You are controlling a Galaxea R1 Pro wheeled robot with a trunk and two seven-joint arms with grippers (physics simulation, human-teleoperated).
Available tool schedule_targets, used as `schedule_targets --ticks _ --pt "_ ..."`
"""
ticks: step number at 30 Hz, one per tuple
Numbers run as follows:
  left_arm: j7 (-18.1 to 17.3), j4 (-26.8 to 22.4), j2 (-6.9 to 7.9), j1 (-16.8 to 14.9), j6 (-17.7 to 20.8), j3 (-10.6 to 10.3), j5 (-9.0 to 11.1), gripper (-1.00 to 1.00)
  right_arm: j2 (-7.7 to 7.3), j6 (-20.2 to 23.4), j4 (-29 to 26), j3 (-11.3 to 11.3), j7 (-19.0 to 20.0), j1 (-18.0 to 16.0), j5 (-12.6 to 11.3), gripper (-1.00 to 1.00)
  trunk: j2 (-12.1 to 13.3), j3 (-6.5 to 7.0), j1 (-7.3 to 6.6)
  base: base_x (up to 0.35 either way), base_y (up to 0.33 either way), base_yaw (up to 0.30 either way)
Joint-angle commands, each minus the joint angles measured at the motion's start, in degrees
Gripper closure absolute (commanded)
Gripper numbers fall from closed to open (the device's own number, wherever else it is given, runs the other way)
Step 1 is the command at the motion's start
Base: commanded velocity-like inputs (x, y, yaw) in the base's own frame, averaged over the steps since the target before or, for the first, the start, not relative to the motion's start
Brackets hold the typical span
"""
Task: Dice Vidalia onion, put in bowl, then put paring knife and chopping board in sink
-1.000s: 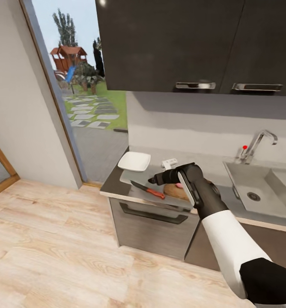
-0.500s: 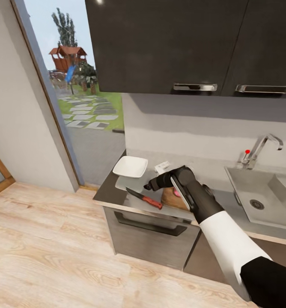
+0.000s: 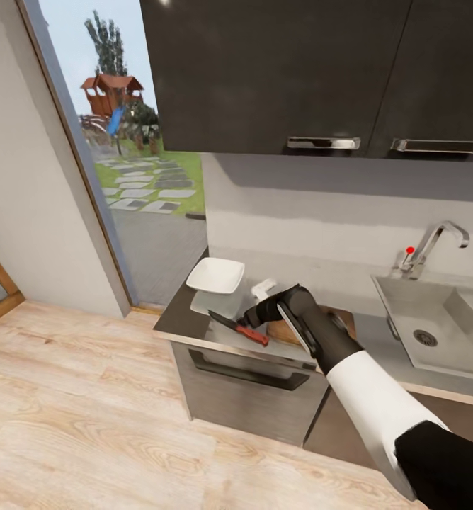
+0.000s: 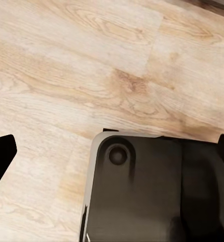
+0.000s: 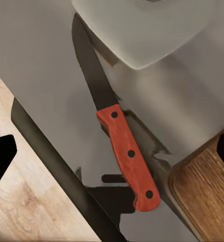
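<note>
Right gripper (image 3: pixel 249 316) hovers with fingers spread just above the paring knife (image 5: pixel 117 136) (chopping board (image 5: pixel 207 194) beside its handle); left gripper's state unclear

Paring knife (image 3: pixel 239 328) lies on countertop (image 3: pixel 187 317) between bowl (image 3: pixel 216 275) and chopping board (image 3: pixel 287 331).

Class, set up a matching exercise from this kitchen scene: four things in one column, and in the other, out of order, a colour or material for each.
Things:
1. paring knife handle
2. bowl
3. chopping board
4. sink

Descriptions:
A. matt grey
B. brown wood with grain
C. orange-red
D. glossy white

Pairs: 1-C, 2-D, 3-B, 4-A
</note>
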Motion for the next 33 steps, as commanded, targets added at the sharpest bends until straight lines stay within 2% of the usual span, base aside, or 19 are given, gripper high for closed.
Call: schedule_targets --ticks 1,13,26,29,33 --pt "-0.57 -0.05 -0.01 0.01 0.04 0.10 0.61 -1.00 0.02 -0.48 0.57 0.02 0.43 -0.06 0.51 -1.00 -0.12 -0.16 0.03 0.000 0.000 0.000" --pt "-0.57 -0.12 -0.01 0.01 0.04 0.10 0.60 -1.00 0.06 -1.63 2.24 0.03 0.46 -0.08 0.51 -1.00 -0.12 -0.91 0.03 0.086 -0.054 0.000" --pt "-0.57 -0.04 -0.01 0.01 0.04 0.10 0.61 -1.00 0.47 -1.70 2.74 0.18 0.46 -0.09 0.51 -1.00 -0.12 -1.76 0.03 0.012 -0.007 0.000" --pt "-0.57 -0.03 -0.01 0.00 0.04 0.10 0.61 -1.00 0.50 -1.70 2.72 0.98 0.45 -0.09 0.51 -1.00 -0.12 -1.96 0.03 0.101 0.000 0.000" --pt "-0.57 -0.03 -0.01 0.01 0.04 0.10 0.61 -1.00 0.50 -1.77 2.74 4.28 0.46 -0.07 0.45 -1.00 -0.12 -2.24 0.03 0.134 0.000 0.000"
